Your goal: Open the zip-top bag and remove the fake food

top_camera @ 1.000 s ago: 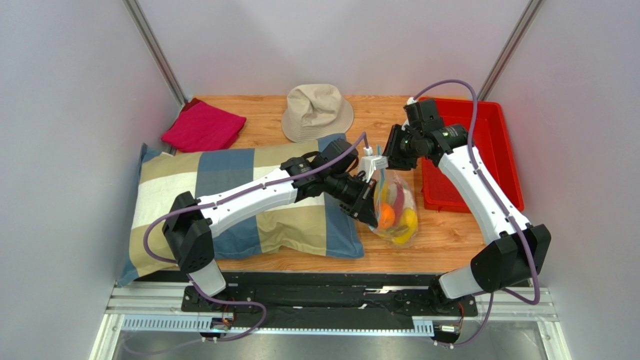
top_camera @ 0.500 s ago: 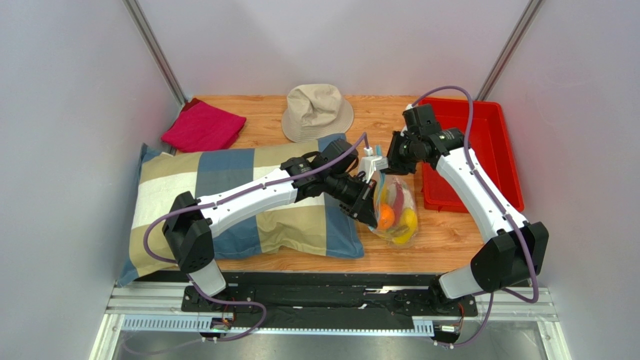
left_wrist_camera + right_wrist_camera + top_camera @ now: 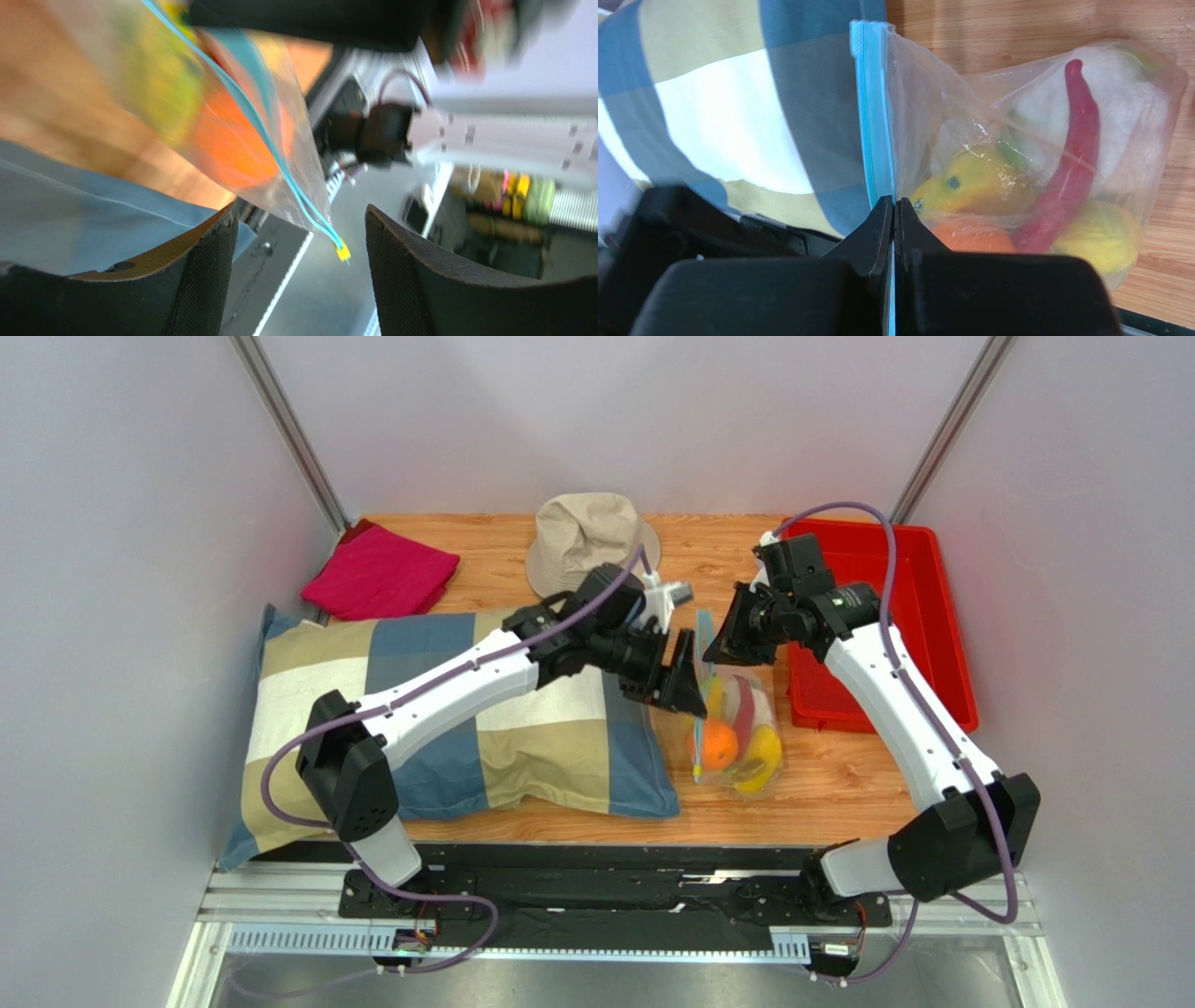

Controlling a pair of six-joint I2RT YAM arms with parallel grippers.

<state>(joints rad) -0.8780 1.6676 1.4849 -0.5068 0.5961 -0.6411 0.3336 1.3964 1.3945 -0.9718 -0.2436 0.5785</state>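
Observation:
The clear zip-top bag (image 3: 737,756) hangs over the wooden table beside the pillow. My right gripper (image 3: 718,647) is shut on its light blue zip strip (image 3: 875,119), with the jaws pressed flat together on the strip (image 3: 894,210). Inside the bag is the fake food: a red pepper (image 3: 1076,157), a yellow banana (image 3: 969,185), an orange (image 3: 969,234), a white cauliflower (image 3: 1120,105) and a yellow oval fruit (image 3: 1099,231). My left gripper (image 3: 683,676) stands open just left of the bag. The bag's corner (image 3: 295,189) with a yellow tab (image 3: 342,253) hangs free between the left fingers (image 3: 203,280).
A checked pillow (image 3: 463,714) fills the left half of the table under my left arm. A beige hat (image 3: 589,539) and a folded red cloth (image 3: 379,571) lie at the back. A red tray (image 3: 898,616) sits at the right, under my right arm.
My left gripper has let go of the bag, opened and moved toward the back of the table. My right gripper has shut on the zip strip and now carries the bag.

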